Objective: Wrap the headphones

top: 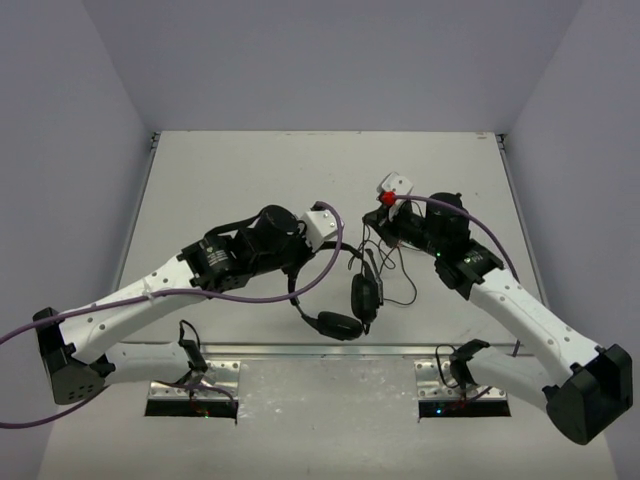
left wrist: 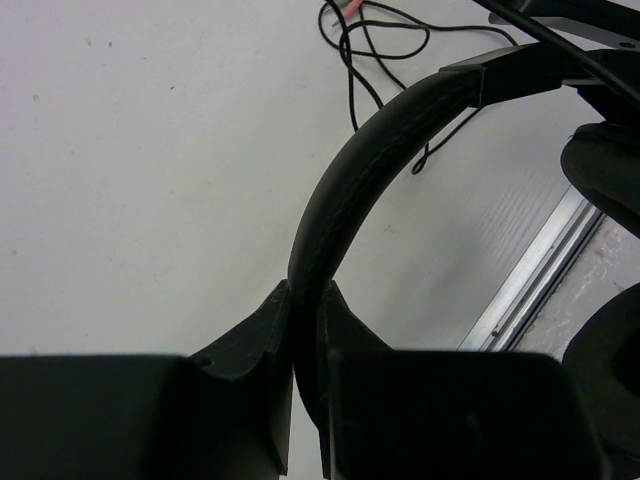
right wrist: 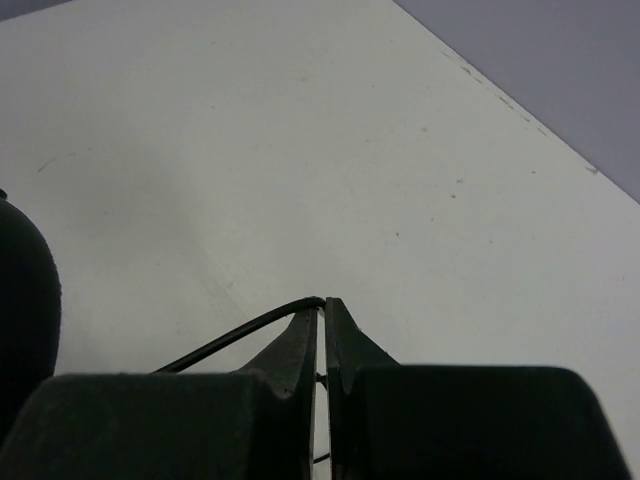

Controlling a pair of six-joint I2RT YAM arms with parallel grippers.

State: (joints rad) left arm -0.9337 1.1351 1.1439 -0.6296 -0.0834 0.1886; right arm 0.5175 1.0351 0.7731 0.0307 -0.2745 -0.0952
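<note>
Holds headphones [top: 340, 324] by the headband [left wrist: 345, 180] in tightly closed left pincer [left wrist: 305, 300], earcups [top: 365, 295] low near the desk [top: 230, 180] front edge between both arms, possibly touching it, and pinches the thin black cable [right wrist: 240, 334] in almost fully closed right pincer [right wrist: 322, 306] at its tips.

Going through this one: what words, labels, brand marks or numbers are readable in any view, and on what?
No text is readable in any view.
The headphones, the headband in the left claw and the cable in the right claw: plain black, no brand mark visible.
The arm shells and table: no legible label or number.
</note>
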